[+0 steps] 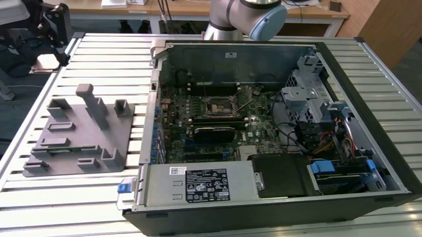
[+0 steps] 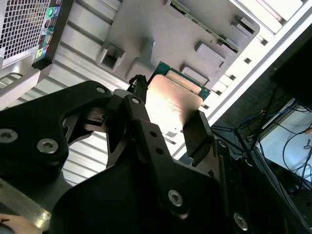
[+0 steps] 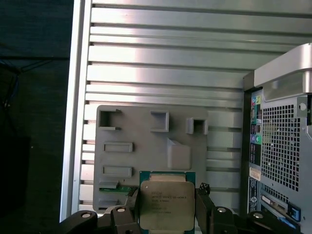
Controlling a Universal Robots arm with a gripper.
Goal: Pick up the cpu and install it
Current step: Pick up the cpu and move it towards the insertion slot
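Exterior view: an open black tower computer case [image 1: 264,219] lies on the ribbed aluminium surface [image 1: 99,59], a grey plastic holder tray [image 1: 79,133] just beside it. First wrist view: the black pincer [image 3: 166,196] clamps the silvery square cpu [image 3: 165,204] by two opposite edges, the tray beyond it. Second wrist view: both fingers [image 2: 197,129] press the chip's sides.

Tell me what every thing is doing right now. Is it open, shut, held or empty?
cpu: gripped on two sides, held up off the tray.
fingers: shut on the cpu.
tray: lying flat, below the cpu.
case: lying on its side, open.
socket: looks empty, no chip in it.
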